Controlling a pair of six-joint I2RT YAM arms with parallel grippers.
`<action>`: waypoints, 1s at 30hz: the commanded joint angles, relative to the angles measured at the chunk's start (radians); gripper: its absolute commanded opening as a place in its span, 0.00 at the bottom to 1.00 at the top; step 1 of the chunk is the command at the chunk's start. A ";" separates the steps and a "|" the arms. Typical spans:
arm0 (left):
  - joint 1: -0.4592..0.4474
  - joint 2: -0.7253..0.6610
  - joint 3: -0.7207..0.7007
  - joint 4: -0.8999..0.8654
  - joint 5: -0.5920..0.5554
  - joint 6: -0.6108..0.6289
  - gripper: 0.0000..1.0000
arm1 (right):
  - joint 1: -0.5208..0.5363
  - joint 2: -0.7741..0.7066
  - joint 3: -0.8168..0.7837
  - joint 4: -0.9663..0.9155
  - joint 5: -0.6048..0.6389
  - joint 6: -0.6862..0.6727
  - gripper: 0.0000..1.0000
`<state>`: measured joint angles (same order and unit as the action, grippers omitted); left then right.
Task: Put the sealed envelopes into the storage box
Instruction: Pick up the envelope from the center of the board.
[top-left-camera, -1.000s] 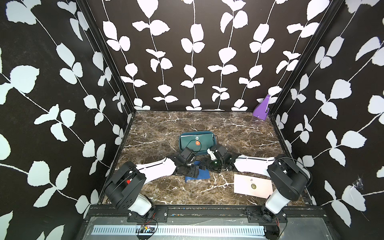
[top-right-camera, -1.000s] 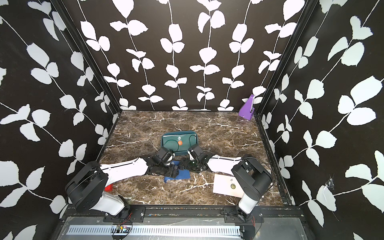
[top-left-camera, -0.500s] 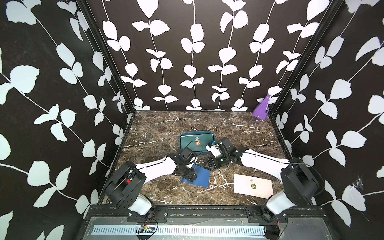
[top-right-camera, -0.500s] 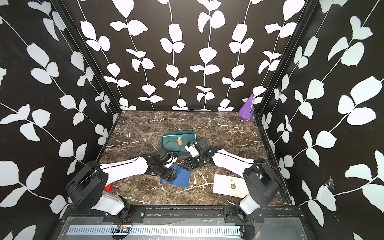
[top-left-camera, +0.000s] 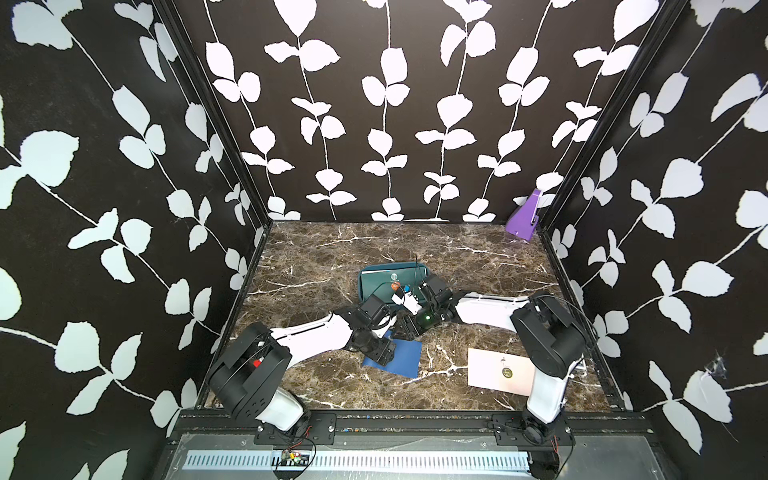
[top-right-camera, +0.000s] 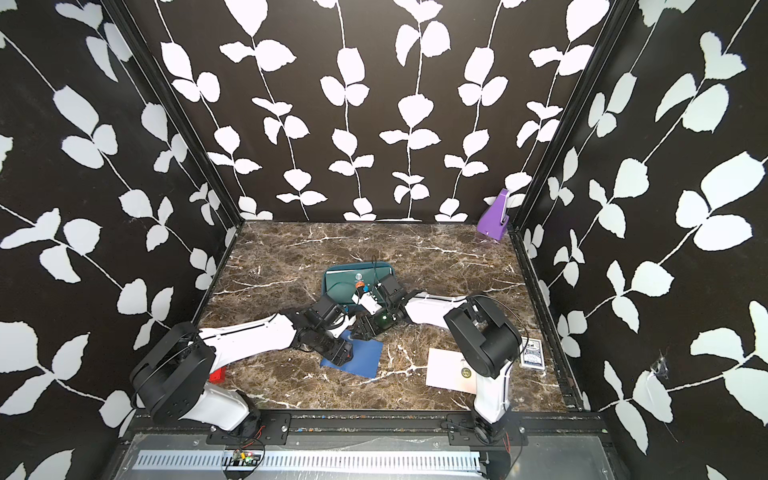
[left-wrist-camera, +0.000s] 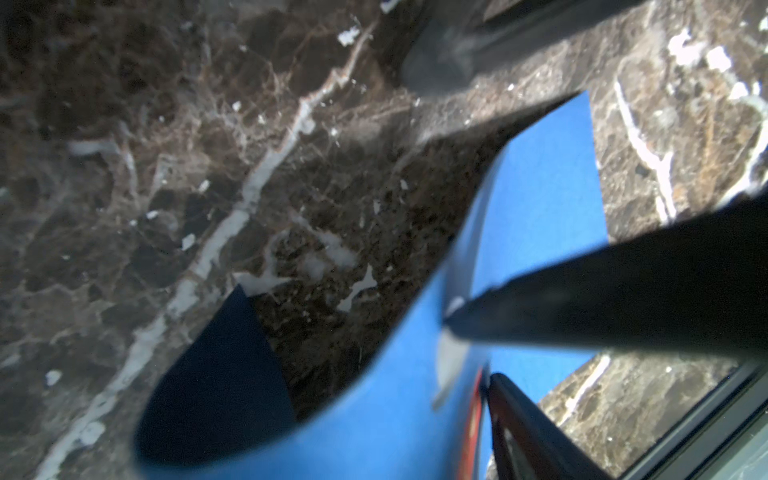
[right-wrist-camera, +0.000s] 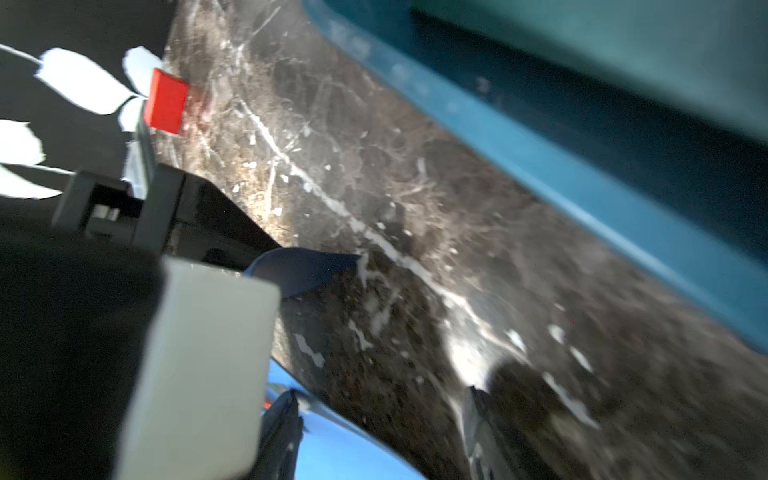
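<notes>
Now the blue envelope (top-left-camera: 401, 357) lies on the table (top-left-camera: 311, 266) just in front of the box (top-left-camera: 361, 284), not in it. Its long side runs across the table, left to right, a little slanted, with the right end nearer the front. The end by the left gripper (left-wrist-camera: 467, 349) curls up off the table. That gripper's jaws stand apart, and blue paper shows between them. The right gripper (right-wrist-camera: 382, 395) is at the far edge of the blue envelope. Its jaws are apart too and are not closed on the paper. The box lies with its long side across the table and holds a dark envelope (top-left-camera: 376, 289). The pink envelope (top-left-camera: 496, 370) lies flat near the right front corner, long side across, seal up.
</notes>
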<state>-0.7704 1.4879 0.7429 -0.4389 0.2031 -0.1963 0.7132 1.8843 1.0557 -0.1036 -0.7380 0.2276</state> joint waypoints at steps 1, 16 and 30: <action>-0.001 0.014 -0.043 -0.047 0.032 -0.014 0.80 | -0.003 0.032 0.043 0.080 -0.115 0.000 0.54; 0.000 0.029 -0.025 -0.037 -0.046 -0.090 0.81 | -0.049 -0.026 -0.036 0.026 -0.226 -0.015 0.00; 0.021 -0.163 0.229 -0.310 -0.196 -0.252 0.93 | -0.057 -0.065 0.029 -0.220 -0.168 -0.104 0.00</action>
<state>-0.7639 1.4288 0.8646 -0.6109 0.1051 -0.3695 0.6582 1.8702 1.0439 -0.2218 -0.9257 0.1757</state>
